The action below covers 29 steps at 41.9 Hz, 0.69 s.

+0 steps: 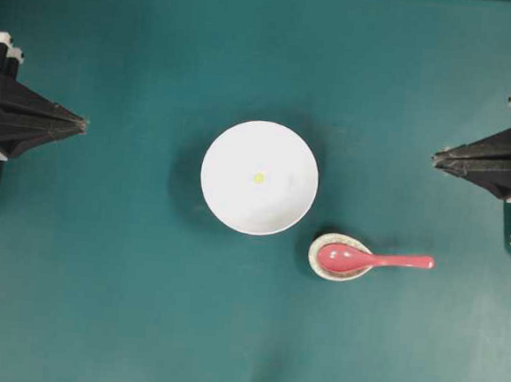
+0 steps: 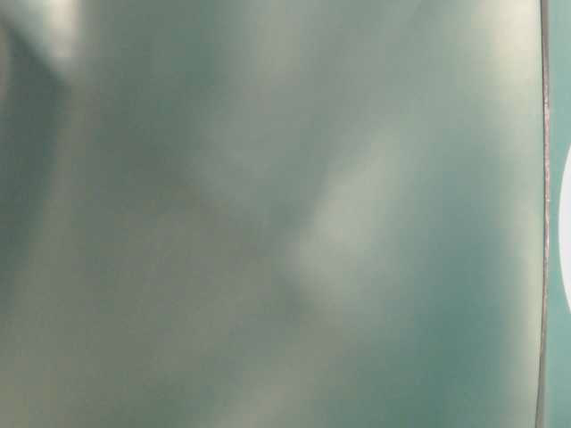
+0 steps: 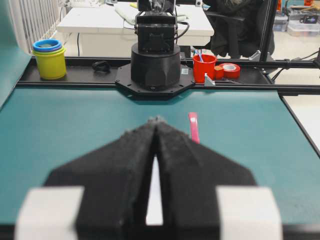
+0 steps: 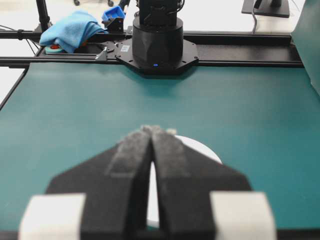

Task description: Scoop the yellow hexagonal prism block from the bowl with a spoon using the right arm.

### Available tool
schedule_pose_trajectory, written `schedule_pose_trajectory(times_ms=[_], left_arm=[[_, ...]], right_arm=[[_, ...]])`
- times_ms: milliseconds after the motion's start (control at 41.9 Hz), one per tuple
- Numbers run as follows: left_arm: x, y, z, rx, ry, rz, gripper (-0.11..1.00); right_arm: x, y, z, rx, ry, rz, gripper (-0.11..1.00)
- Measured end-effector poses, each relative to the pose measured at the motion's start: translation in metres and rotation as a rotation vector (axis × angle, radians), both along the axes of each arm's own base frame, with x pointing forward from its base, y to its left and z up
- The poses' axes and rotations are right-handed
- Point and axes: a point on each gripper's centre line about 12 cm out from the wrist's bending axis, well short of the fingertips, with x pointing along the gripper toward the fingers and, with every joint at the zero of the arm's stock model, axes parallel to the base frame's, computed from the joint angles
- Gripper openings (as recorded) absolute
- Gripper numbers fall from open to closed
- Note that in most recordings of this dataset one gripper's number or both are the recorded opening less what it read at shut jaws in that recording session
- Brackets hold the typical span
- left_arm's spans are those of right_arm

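Yellow hexagonal prism block (image 1: 258, 178) sits loose at the middle of the bowl (image 1: 228, 198), centre frame in the overhead view, on the teal worktop (image 1: 96, 302). Lower right, just beside the bowl, the spoon (image 1: 370, 259) rests its scoop in the spoon rest (image 1: 313, 265), handle pointing at the right edge, probably so the right pincer (image 1: 435, 156) can take it. That pincer and the left pincer (image 1: 84, 125) are pressed shut, empty, parked at the edges. The left wrist view shows only the spoon's handle; the table-level view is blur.
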Motion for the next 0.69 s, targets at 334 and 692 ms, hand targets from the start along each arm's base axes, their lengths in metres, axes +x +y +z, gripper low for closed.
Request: schedule_pose_trajectory(times_ms=[334,692], left_arm=[[0.000,0.000,0.000,0.000,0.000,0.000,-0.01],[0.000,0.000,-0.002,0.000,0.018,0.000,-0.01]], right_arm=[[0.000,0.000,0.000,-0.002,0.003,0.000,0.22],[0.009,0.000,-0.020,0.014,0.083,-0.003,0.47]])
